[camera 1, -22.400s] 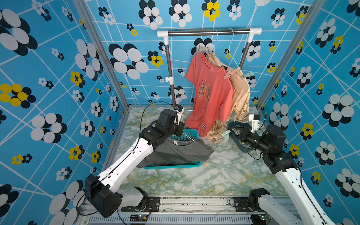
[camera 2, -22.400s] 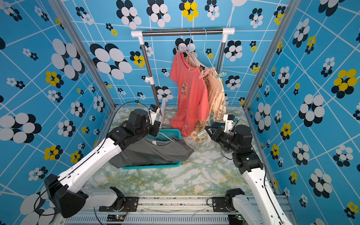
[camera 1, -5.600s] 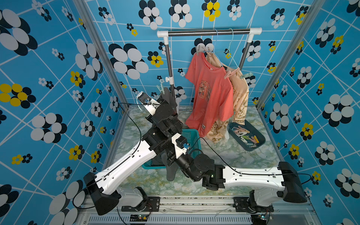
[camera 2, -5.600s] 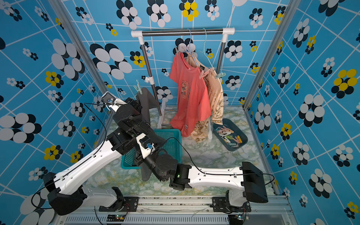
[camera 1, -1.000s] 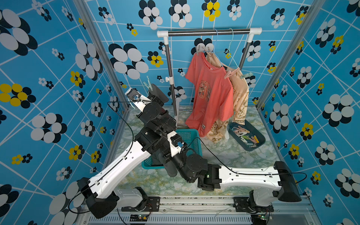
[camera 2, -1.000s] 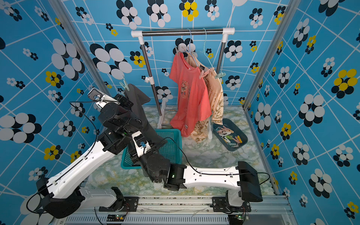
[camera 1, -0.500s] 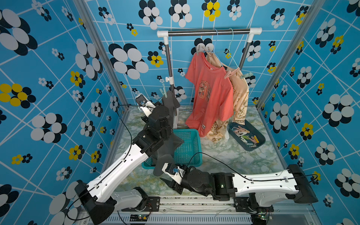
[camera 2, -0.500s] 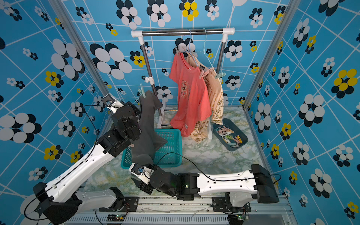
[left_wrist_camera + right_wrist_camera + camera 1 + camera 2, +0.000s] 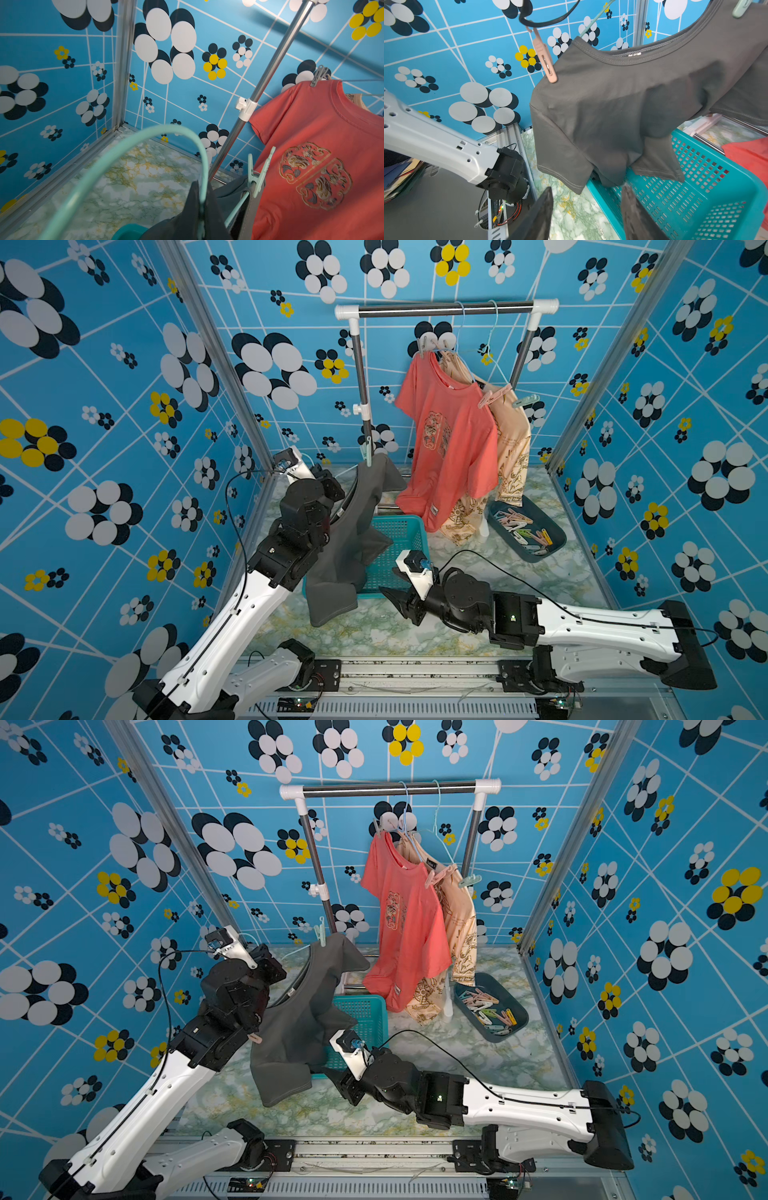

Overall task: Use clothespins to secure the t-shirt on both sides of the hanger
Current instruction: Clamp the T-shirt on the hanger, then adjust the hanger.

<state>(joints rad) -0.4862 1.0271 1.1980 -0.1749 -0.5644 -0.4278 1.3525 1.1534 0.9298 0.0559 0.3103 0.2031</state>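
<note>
Marble bench [image 9: 561,580]: left arm [image 9: 232,614] angled upward at nine o'clock, left pincer [image 9: 202,187] clamped on mint hanger [image 9: 124,145]; grey knit t-shirt [image 9: 612,104] clipped by mint clothespin [image 9: 257,174] and pink clothespin [image 9: 545,60]; right pincer [image 9: 586,188] half-open, empty, six o'clock

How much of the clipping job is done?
Nearly all, it seems. Done: the gray shirt has a green clip on one shoulder and a pink clip on the other. In hand: the left gripper holds the hanger; the right gripper is open, empty. Left: perhaps hanging it on the rail.
</note>
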